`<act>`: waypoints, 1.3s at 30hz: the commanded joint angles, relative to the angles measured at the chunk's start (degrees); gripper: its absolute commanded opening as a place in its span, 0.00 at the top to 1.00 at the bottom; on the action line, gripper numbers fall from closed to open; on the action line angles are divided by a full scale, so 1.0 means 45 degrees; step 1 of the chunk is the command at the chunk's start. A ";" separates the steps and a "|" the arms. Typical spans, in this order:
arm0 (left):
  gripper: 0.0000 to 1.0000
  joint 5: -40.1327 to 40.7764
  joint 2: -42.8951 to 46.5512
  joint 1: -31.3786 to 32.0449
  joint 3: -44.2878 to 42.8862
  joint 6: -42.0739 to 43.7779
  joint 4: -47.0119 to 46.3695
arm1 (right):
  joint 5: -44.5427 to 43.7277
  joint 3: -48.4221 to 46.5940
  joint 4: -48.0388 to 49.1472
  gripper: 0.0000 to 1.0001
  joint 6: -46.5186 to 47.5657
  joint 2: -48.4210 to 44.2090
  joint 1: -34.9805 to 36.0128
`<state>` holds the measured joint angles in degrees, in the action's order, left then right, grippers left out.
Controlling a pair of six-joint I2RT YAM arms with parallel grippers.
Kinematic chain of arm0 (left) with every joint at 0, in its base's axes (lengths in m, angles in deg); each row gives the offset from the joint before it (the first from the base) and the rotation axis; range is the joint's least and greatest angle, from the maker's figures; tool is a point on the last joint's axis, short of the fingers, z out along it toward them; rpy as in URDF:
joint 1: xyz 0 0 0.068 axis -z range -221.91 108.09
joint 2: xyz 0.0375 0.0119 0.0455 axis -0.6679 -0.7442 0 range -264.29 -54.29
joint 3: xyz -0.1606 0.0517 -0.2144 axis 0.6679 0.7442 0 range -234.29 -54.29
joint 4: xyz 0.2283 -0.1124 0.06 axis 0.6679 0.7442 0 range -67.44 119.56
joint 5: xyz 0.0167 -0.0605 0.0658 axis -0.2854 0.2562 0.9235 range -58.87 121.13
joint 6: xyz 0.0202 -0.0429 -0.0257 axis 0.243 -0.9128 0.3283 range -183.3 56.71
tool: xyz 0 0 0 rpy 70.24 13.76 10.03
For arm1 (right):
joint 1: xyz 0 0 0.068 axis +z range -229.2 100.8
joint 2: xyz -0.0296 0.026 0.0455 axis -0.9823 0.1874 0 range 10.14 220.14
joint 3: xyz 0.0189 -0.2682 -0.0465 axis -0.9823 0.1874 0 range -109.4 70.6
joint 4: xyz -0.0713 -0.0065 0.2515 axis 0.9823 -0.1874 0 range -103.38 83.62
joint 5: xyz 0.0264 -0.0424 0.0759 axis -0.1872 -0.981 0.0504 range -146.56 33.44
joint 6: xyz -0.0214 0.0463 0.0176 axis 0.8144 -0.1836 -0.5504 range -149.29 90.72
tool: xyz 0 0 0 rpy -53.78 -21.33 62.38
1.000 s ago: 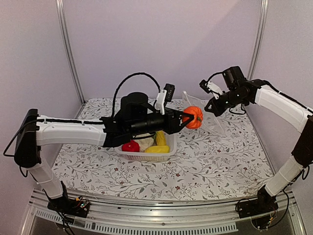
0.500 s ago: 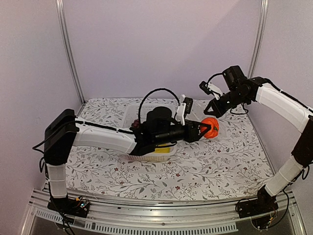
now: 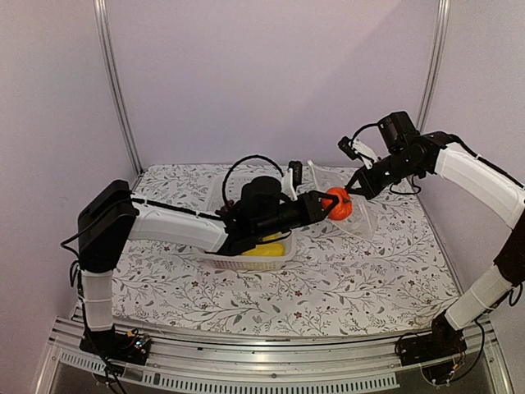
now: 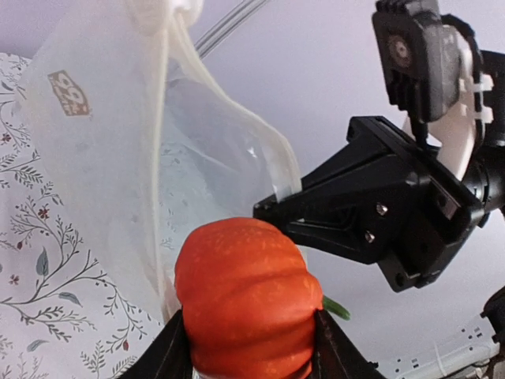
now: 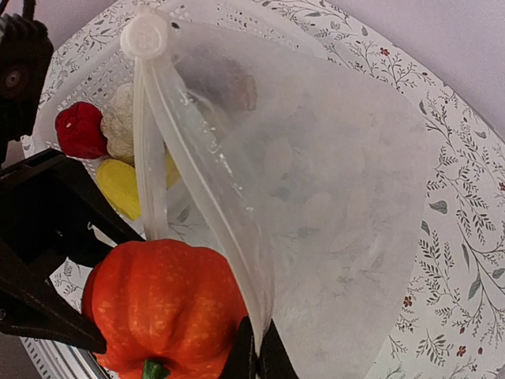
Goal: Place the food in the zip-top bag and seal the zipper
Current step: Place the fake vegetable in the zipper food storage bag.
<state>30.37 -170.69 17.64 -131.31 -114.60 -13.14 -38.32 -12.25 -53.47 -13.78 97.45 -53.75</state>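
Loading in progress.
Left end effector (image 4: 248,359) pinches small orange pumpkin (image 4: 245,300) at mouth of clear spotted zip-top bag (image 5: 339,205), edge pinched by right end effector (image 5: 254,351); red pepper (image 5: 79,129), 9 o'clock, not yet bagged; unsealed.

2 robot arms show, the left arm (image 3: 172,226) and the right arm (image 3: 480,171), and each ends in 1 gripper: the left gripper (image 4: 251,355) and the right gripper (image 5: 252,359), so 2 in all. There is 1 orange pumpkin (image 3: 338,203), 1 zip-top bag (image 5: 331,205) and 1 white basket (image 3: 238,261). The right wrist view shows 1 red pepper (image 5: 79,129), 1 cauliflower (image 5: 120,122) and 1 yellow piece (image 5: 118,185) – whether a 2nd yellow piece sits behind the bag's edge cannot be told.
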 commanded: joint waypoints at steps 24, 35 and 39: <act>0.27 -0.0687 0.1126 0.0178 -0.0264 0.1024 -0.0681 | 0.0256 0.0323 0.0842 1.00 -0.0679 0.0015 -0.0754; 0.29 0.0036 0.3212 0.0549 0.2324 0.3788 0.0653 | -0.0291 0.0768 0.1739 1.00 -0.0395 0.0164 -0.0778; 0.30 0.1171 0.4159 0.0552 0.3044 0.4953 0.1991 | -0.0229 0.0852 0.1889 1.00 -0.0377 0.0359 -0.0881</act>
<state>30.03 -156.70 19.87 -120.22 -99.59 -10.37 -38.54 -9.46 -46.95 -16.16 97.60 -57.16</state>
